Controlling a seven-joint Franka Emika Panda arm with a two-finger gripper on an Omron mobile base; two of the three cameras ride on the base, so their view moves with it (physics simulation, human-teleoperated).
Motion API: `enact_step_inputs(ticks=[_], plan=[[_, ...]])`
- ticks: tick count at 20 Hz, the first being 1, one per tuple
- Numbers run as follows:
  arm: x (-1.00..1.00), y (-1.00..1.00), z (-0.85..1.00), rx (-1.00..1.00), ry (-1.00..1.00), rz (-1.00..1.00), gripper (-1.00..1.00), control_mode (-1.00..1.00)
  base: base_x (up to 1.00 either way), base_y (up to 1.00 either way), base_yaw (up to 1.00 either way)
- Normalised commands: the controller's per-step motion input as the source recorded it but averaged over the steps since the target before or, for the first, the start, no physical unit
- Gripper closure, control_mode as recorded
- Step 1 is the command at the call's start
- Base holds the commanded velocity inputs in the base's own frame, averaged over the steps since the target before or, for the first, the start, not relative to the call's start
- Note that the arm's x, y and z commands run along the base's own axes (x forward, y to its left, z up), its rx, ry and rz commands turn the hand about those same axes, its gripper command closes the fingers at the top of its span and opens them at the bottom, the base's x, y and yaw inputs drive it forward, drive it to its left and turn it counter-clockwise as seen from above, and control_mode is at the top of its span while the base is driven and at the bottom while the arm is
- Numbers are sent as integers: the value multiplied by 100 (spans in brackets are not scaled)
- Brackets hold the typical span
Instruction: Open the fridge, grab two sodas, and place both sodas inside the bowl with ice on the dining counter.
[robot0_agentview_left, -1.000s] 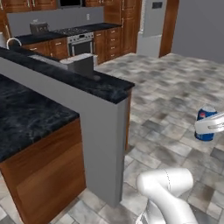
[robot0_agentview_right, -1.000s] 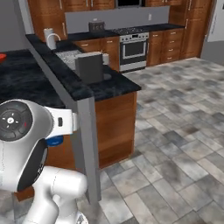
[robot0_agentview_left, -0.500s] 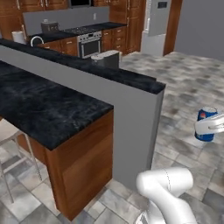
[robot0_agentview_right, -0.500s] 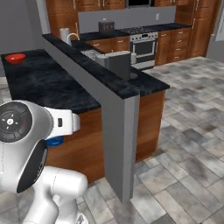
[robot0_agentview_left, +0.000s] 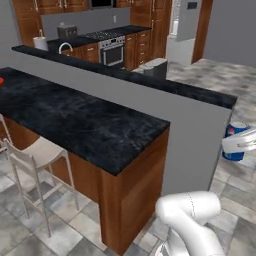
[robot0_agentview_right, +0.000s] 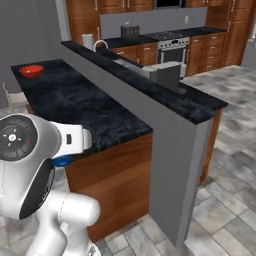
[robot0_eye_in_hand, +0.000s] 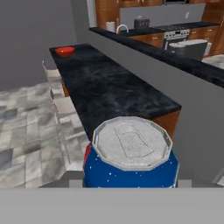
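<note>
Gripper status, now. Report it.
Gripper: closed on the blue soda can, carried upright off the floor, short of the dining counter.

The base has driven round the dining counter (robot0_agentview_left: 85, 120), bringing the red bowl (robot0_agentview_right: 31, 71) and a stool (robot0_agentview_left: 31, 155) into view.

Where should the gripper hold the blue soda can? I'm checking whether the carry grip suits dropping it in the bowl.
Grip the blue can across its round side wall, below the lid, coming from the side: it stands upright, so it can go down upright into the red bowl.
</note>
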Motion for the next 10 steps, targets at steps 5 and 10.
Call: enact_step_inputs(ticks=[5,10], plan=[[0,0,0,0,0,0,100,100,3,100,-7],[0,0,0,0,0,0,100,100,15,100,-12]])
